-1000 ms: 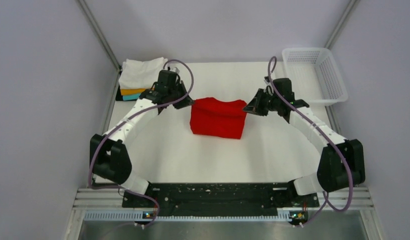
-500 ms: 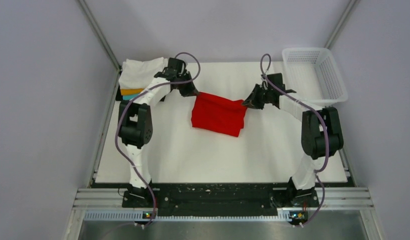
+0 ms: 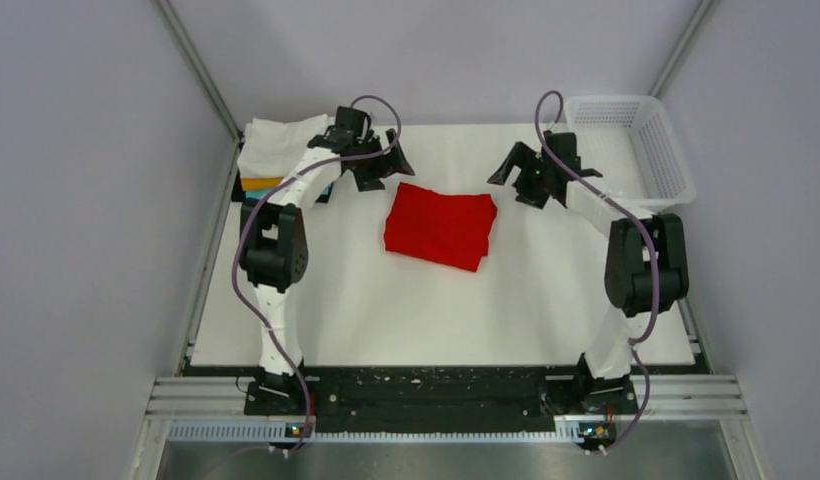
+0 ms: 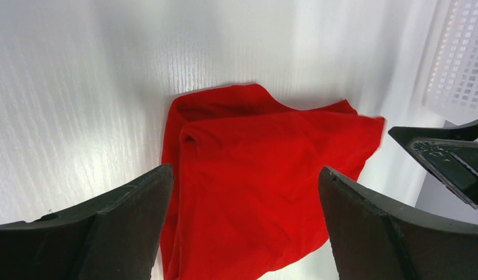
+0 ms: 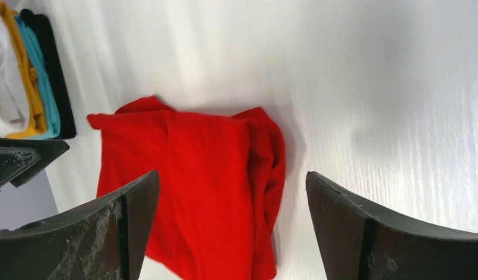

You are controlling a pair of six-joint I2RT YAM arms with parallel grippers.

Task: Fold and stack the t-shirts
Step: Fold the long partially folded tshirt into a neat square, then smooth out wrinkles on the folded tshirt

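Half a second ago both grippers were down at the far corners of the red t-shirt (image 3: 441, 228), with those corners drawn out toward the fingers. Now both have let go and drawn back from it. The left gripper (image 3: 384, 170) hangs just off the red t-shirt's far left corner, its jaws spread wide and holding nothing. The right gripper (image 3: 514, 182) hangs off the far right corner, a little farther from the cloth, its jaws likewise apart and empty. The freed corners have dropped, so the red t-shirt now lies on the white table (image 3: 386, 310) as a compact folded rectangle, turned slightly askew, its far edge no longer stretched between the arms. In the left wrist view the left gripper (image 4: 245, 172) looks down on the cloth through its open fingers (image 4: 108, 233), with soft folds showing along the shirt's edge. In the right wrist view the right gripper (image 5: 231, 175) frames the same cloth, again without touching it. The stack of folded t-shirts (image 3: 276, 150) sits well to the far left of the red t-shirt, in the same place as before: white on top, with orange, teal and black layers (image 5: 41, 76) beneath. The white mesh basket (image 3: 636, 150) sits well to the far right of the red t-shirt, also unmoved.
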